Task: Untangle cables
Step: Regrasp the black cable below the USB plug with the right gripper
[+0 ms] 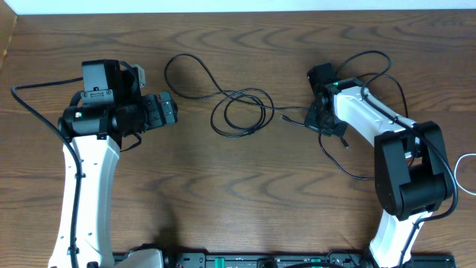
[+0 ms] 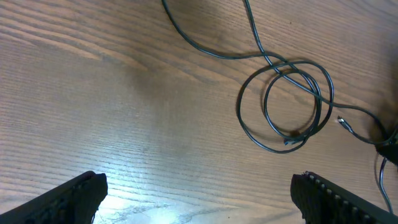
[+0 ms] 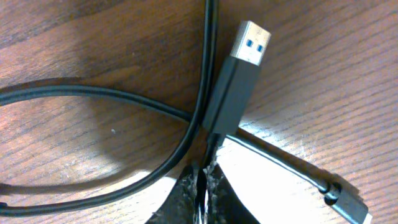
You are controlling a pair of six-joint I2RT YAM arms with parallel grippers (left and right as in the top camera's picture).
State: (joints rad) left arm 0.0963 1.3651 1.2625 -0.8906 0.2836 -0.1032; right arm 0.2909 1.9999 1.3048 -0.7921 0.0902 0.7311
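Right hand point(image 3: 202, 182) is clenching the black cable point(image 3: 93, 99) just behind its USB plug point(image 3: 239, 74), giving me a firm end to pull; its loops are lying at the hand's nine o'clock on the desk point(image 1: 223, 201). Left hand point(image 2: 199, 199) is hovering released.

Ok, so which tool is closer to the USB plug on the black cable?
Right. The right tool is shut on the black cable just behind the USB plug. The left tool is open, off beyond the cable's coiled part, touching nothing.
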